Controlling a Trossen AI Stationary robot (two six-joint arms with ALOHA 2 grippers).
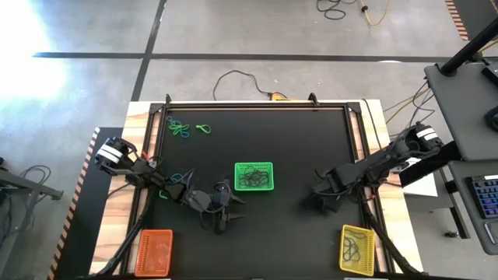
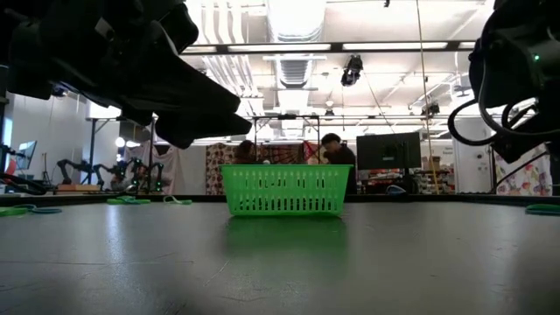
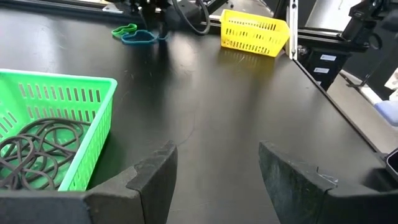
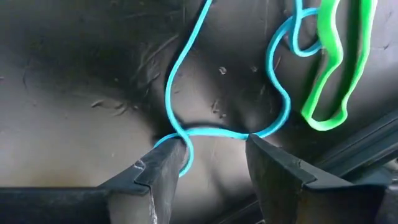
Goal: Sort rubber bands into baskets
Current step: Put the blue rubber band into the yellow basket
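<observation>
Two-arm sorting of rubber bands, shown at the pick-up step. The right gripper (image 4: 217, 146) is lowered to the black surface (image 1: 296, 140) right of centre. Its fingers stand partly open on either side of one strand of a blue band (image 4: 217, 132), which crosses the gap and touches one fingertip; nothing is clamped yet. This straddling pose appears chosen so that closing would pinch the thin loop without first sliding a finger under it. A green band (image 4: 323, 123) lies just beside the blue one and overlaps its far loop, so a lift could drag both. The left gripper (image 3: 217, 155) hovers near the middle of the surface, just near-left of the green basket (image 1: 254, 165). Its fingers are wide apart and empty, apparently waiting clear of the right arm's work. The green basket sits at the centre and already holds a tangle of dark bands. The yellow basket (image 1: 344, 249), at the near right corner, also holds some; it is the closest container to the right gripper and so a likely drop point. The orange basket (image 1: 154, 233) stands at the near left corner. Other loose bands (image 1: 183, 128) lie at the far left, well apart from both grippers, so much of the sorting seems to remain.
</observation>
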